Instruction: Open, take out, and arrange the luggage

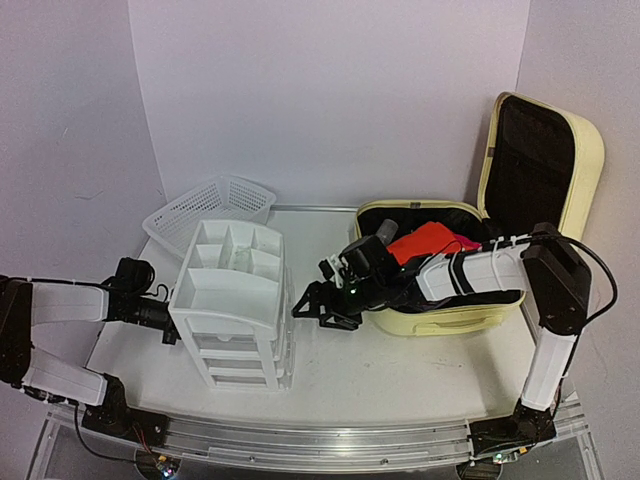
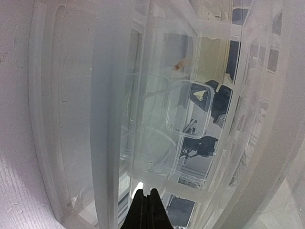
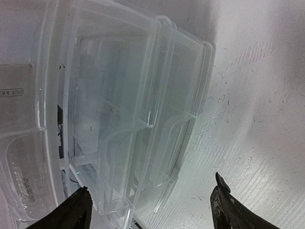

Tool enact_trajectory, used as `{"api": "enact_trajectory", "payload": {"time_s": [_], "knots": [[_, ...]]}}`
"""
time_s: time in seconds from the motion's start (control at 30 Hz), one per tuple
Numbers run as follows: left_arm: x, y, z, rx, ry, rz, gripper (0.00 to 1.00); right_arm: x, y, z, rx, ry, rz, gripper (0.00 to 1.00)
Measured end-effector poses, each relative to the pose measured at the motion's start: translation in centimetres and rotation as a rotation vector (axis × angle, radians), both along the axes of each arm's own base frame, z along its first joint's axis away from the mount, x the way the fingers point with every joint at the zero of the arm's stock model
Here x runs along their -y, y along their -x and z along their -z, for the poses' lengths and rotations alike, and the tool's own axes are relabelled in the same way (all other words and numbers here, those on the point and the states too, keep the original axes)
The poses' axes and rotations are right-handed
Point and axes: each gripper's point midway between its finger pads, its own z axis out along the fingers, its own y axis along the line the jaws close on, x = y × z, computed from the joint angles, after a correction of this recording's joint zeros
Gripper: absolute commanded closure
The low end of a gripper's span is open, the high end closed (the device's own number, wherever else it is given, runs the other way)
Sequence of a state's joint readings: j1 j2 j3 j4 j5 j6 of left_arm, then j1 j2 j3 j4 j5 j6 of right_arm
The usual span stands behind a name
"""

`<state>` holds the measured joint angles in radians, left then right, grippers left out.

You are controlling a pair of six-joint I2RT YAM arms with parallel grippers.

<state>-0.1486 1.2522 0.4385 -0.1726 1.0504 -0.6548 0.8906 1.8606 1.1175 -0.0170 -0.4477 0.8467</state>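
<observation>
**Two arms at the drawers, case open beside them.** The luggage (image 1: pixel 440 320) is seen lying open just right of the white drawer organizer (image 1: pixel 235 300). Its lid is raised upright, and a red item (image 1: pixel 425 242) is packed among the contents inside. The right gripper (image 1: pixel 325 305) is held low over the table (image 1: pixel 400 380), between the organizer and the luggage. Its jaws are spread wide and nothing is gripped. At the organizer's left side the left gripper (image 2: pixel 147 200) is clenched tight, most likely on something thin. Whether its tips are touching the translucent wall cannot be told. A white mesh basket (image 1: pixel 210 205) is set behind the organizer.

The light organizer is judged to be the weak point. Pressed from the left by a closed gripper, it could be slid or tipped toward the right gripper. A drawer could also be jolted out if it is caught by the spread fingers. The raised lid could be knocked shut should the right arm be swung back carelessly over the case.

A small label (image 3: pixel 12 93) and a line of moulded lettering (image 3: pixel 26 183) are made out on the clear plastic, but neither can be read. No brand is seen on the luggage.
</observation>
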Motion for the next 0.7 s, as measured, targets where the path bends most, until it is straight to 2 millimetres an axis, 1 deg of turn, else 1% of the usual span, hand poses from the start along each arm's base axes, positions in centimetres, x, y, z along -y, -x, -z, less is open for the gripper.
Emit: {"api": "enact_trajectory", "payload": {"time_s": [0.13,0.27,0.33,0.4,0.43,0.47,0.6,0.67,0.7], "knots": [[0.1,-0.1,0.1,0.006,-0.002,0.001,1.0,-0.1,0.1,0.4,0.003,0.026,0.028,0.12],[0.1,-0.2,0.3,0.003,-0.003,0.004,1.0,0.8,-0.6,0.9,0.035,0.089,0.079,0.1],[0.2,-0.2,0.6,-0.006,-0.005,0.007,1.0,1.6,-0.5,0.6,0.06,0.129,0.092,0.09],[0.2,-0.2,0.7,-0.011,-0.006,0.008,1.0,1.9,-0.3,-0.2,0.088,0.162,0.089,0.09],[0.2,-0.2,0.7,-0.013,-0.006,0.009,1.0,0.7,-0.4,-2.4,0.147,0.156,0.073,0.09],[0.2,-0.2,0.7,-0.013,-0.006,0.009,1.0,0.7,-0.4,-2.5,0.151,0.155,0.072,0.09],[0.3,-0.6,0.4,0.004,-0.003,0.01,1.0,-0.7,0.5,-3.9,0.199,0.159,0.047,0.1],[0.3,-0.8,0.3,0.012,-0.003,0.01,1.0,-1.0,0.7,-4.0,0.211,0.179,0.043,0.13],[0.3,-0.8,0.3,0.013,-0.003,0.01,1.0,-1.1,0.8,-3.8,0.216,0.195,0.04,0.17]]}}
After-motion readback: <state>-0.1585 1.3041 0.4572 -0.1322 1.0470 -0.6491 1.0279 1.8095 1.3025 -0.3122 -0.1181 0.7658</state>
